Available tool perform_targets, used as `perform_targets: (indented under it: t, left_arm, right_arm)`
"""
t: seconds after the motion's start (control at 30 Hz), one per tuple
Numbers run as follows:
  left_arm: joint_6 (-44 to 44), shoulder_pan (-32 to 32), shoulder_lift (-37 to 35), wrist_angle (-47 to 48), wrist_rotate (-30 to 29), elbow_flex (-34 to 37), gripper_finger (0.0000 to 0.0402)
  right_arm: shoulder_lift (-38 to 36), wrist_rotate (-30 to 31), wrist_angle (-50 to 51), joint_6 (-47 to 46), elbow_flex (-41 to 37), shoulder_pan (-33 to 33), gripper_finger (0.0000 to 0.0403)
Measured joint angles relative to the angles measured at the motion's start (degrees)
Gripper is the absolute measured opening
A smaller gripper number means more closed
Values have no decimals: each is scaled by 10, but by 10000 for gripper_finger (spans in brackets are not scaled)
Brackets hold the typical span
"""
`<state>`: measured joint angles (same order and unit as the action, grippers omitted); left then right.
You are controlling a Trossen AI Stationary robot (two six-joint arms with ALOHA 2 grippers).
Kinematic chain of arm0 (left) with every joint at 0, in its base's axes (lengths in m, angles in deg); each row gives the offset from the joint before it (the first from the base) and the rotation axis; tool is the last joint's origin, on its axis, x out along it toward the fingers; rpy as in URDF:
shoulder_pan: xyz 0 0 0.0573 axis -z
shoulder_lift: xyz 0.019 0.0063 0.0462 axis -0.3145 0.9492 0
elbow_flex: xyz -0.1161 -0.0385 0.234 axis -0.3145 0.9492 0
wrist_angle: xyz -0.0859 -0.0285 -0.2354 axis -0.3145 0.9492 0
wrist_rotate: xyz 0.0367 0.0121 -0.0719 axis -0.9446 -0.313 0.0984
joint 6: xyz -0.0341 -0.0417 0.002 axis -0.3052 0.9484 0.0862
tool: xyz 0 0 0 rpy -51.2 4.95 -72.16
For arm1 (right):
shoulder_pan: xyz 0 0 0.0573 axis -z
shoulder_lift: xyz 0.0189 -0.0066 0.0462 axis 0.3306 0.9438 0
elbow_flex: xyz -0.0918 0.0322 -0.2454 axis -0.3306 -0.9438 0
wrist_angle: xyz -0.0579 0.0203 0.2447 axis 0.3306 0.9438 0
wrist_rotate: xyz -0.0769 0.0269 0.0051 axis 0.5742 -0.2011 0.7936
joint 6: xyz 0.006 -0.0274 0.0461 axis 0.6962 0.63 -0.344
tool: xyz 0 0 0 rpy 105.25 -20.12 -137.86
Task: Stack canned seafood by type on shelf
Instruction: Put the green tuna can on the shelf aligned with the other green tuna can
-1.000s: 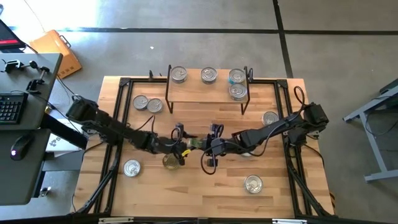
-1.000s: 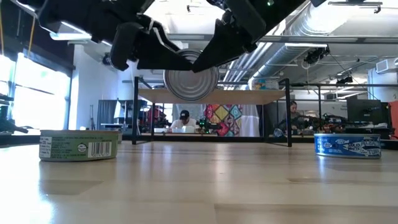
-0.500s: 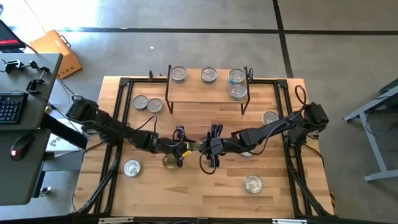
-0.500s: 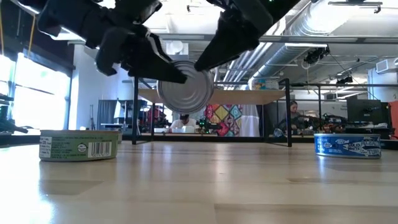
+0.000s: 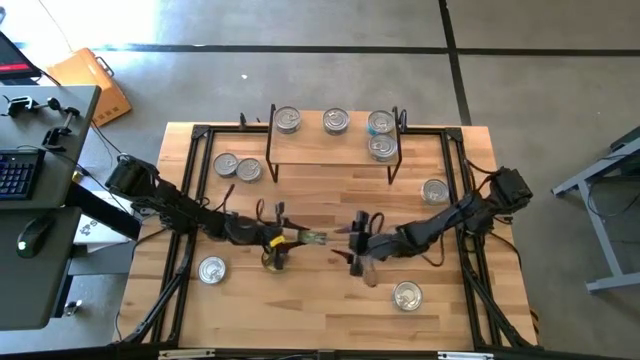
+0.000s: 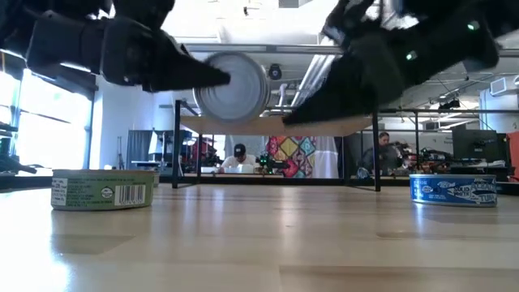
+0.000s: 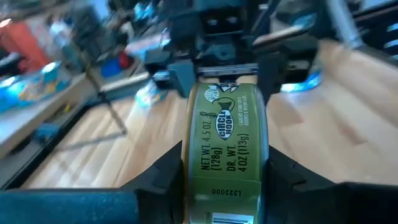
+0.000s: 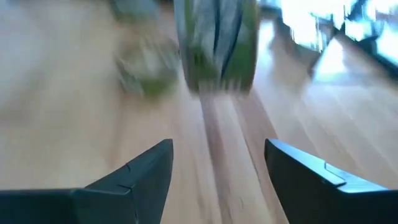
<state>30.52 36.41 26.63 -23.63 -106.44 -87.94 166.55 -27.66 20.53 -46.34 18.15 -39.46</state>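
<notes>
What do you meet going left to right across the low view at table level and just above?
Green-labelled tin on the table → tin held on edge in the left gripper → right gripper, open and empty → blue-labelled tin on the table.

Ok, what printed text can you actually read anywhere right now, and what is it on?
Green-labelled tin held in the left claw:
"NET WT. 4.5 OZ (128g)"
"DR. WT. 4 OZ (113g)"
"L522000"
Its round logo: "CIRCLE HOOK".
Blue-labelled tin: lettering too small.
Green-labelled tin on the table: barcode only, print unreadable.

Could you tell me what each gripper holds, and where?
The left gripper holds a green-labelled tin on edge, fingers on its flat faces. The right gripper holds nothing.
</notes>
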Motion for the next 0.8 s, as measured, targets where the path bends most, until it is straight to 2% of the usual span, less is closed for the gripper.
perform_targets:
  t: [0.17, 0.27, 0.37, 0.47, 0.6, 0.8]
  left_arm:
    - [-44, -9, 0, -45, 83, 4, 121]
    - [-64, -9, 0, -47, 105, -2, 121]
    - [-88, -8, 0, -50, 110, -10, 121]
    - [-107, -8, 0, -50, 128, -20, 121]
    - [-127, -8, 0, -50, 154, -29, 121]
    - [-131, -8, 0, -50, 146, -38, 121]
  right_arm:
    - [0, -70, -274, 104, -62, -10, 244]
    - [0, -80, -351, 170, -63, -30, 244]
    - [0, -75, -341, 237, -51, -43, 245]
    - [0, -73, -289, 283, -31, -44, 245]
    - [0, -67, -210, 306, 1, -44, 245]
    - [0, -71, -198, 309, 19, -39, 245]
